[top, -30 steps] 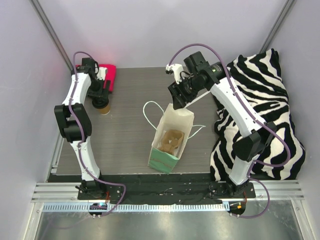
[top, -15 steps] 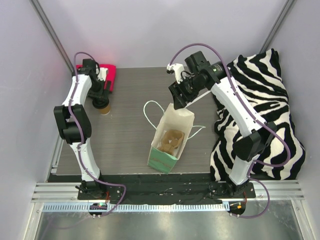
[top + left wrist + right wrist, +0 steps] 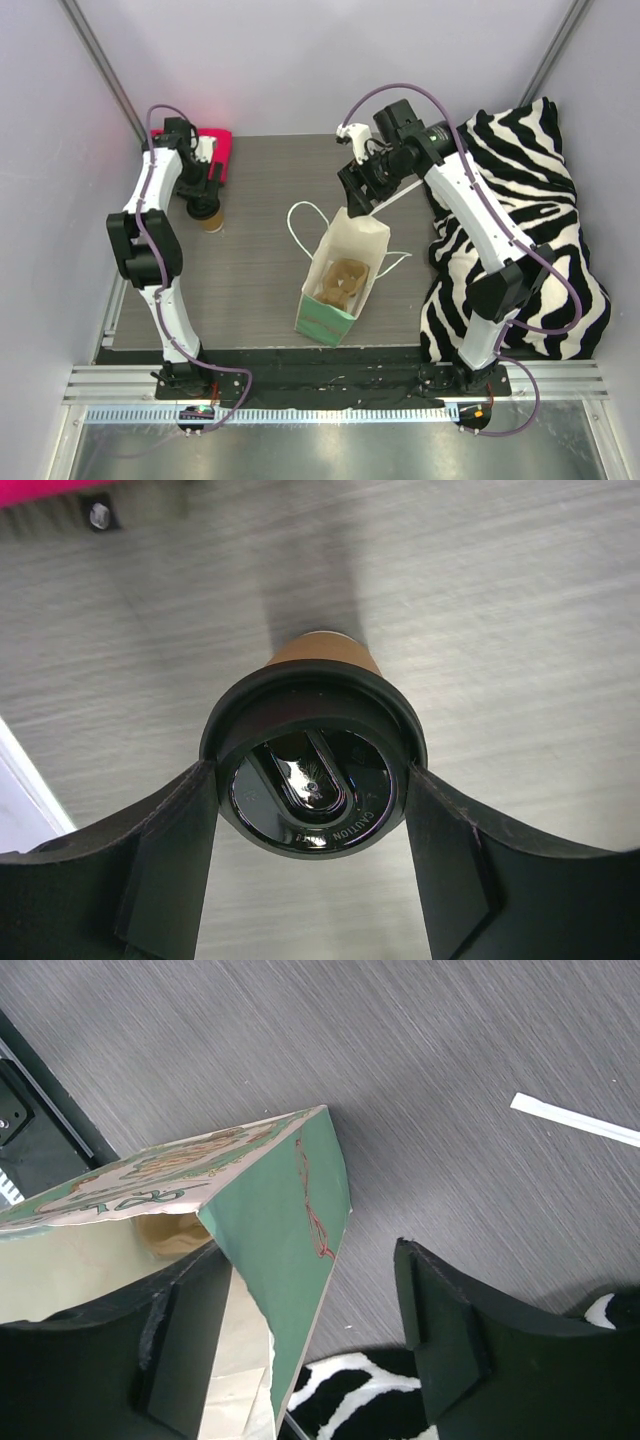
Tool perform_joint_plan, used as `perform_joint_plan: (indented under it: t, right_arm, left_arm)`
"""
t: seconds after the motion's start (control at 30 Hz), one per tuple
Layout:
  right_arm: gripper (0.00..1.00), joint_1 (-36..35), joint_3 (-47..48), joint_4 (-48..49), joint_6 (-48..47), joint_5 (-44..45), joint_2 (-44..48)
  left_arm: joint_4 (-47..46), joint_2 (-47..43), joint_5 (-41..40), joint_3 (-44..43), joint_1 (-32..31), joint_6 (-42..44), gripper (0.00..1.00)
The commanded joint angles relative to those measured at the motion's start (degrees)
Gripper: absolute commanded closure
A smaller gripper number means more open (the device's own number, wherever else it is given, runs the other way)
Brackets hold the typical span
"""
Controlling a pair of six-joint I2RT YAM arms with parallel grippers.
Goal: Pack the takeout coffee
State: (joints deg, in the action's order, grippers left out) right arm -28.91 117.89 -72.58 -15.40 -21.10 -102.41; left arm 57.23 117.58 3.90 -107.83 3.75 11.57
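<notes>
A dark grey wood-grain bench fills the middle, seen from above, with two white robot arms rising from its near edge. A large zebra-striped cloth is heaped along the right side. At the centre stands a white-and-green paper bag, its mouth open upward and a white loop handle lying out to the left. Inside the bag sits a beige pulp carrier; no cup is in the bag. The right tool is at the bag's far rim. Its wrist view shows the fingers apart with the bag's green side panel between them: the left finger is just beside the paper, and the right finger is clear of it. The left tool is at the far left of the bench, well apart from the bag. It is clamped on the cup, with one finger against each side of the rim of the lid. The tan cup stands upright on the bench with the black lid fitted on top. A pink object lies just beyond the cup, by the back edge. A thin white strip lies flat on the bench near the right tool.
</notes>
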Motion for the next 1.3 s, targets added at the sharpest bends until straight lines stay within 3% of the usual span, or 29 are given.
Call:
perform_joint_plan:
  t: [0.0,0.17,0.3,0.57,0.8,1.1,1.27]
  right_arm:
    - [0.24,0.7,2.2,0.0,-0.9,-1.2,1.6]
    - [0.15,1.5,2.6,0.1,-0.7,-1.7,1.7]
    - [0.15,2.8,2.8,-0.4,-0.1,-3.2,1.7]
    - [0.15,3.8,1.8,-0.6,0.5,-7.1,3.3]
    - [0.19,3.8,0.0,-2.6,-0.4,-8.5,4.5]
    - [0.44,3.6,-4.1,-1.4,0.7,-12.0,5.5]
    - [0.68,3.4,-6.6,0.7,3.1,-12.8,6.6]
  left_arm:
    - [7.2,-5.5,5.1,-7.8,-1.0,-0.1,0.60]
    - [12.6,-9.0,8.3,-19.1,-3.2,-0.3,0.63]
    - [16.8,-11.1,10.4,-31.5,-11.2,0.3,0.63]
    - [8.3,-23.2,14.0,-30.1,-24.2,-3.8,0.61]
    - [9.1,-26.8,19.3,-31.0,-34.0,-1.8,0.61]
    - [18.3,-25.7,19.9,-29.9,-48.4,4.2,0.65]
    - [19.2,-24.9,18.1,-26.2,-53.3,5.2,0.65]
